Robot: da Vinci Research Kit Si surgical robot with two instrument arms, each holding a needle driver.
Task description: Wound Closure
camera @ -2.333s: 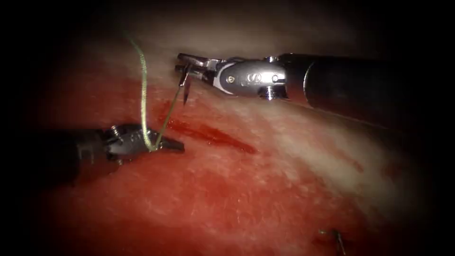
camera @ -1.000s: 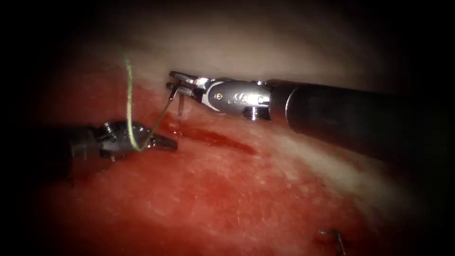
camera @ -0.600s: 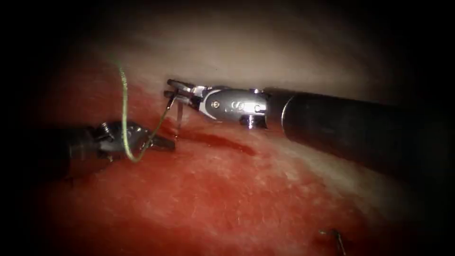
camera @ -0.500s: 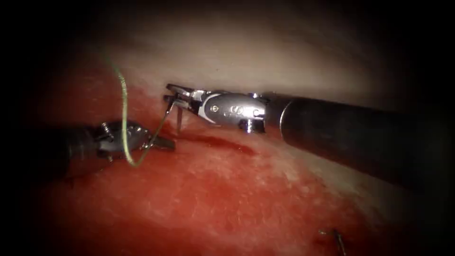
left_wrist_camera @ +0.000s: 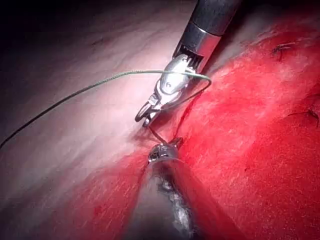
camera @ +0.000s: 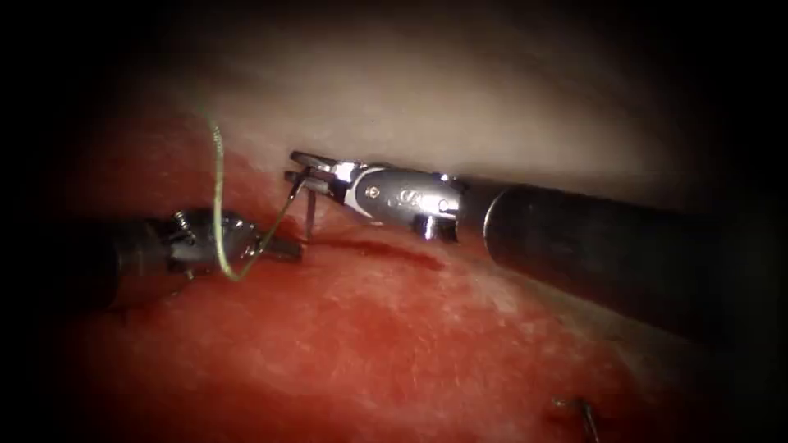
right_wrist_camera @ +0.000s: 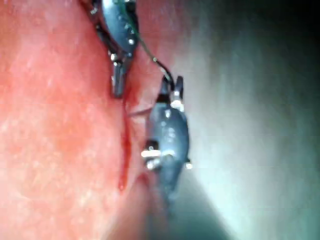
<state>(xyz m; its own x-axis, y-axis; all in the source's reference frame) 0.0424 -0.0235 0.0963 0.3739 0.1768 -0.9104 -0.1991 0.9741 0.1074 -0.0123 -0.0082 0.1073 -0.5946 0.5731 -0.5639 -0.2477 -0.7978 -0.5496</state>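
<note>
Endoscope view: right tool (camera: pixel 300 166), left of centre, clamps the needle (camera: pixel 309 215) near its thread end, tip touching tissue (camera: pixel 427 344); left tool (camera: pixel 279 246) is at the cut's (camera: pixel 386 248) left end

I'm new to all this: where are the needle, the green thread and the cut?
needle (camera: pixel 311 215): endoscope view, mid-shaft, below the right hand.
thread (camera: pixel 217 193): endoscope view, upright green strand above the left hand.
cut (camera: pixel 386 249): endoscope view, middle of the dark red slit.
</note>
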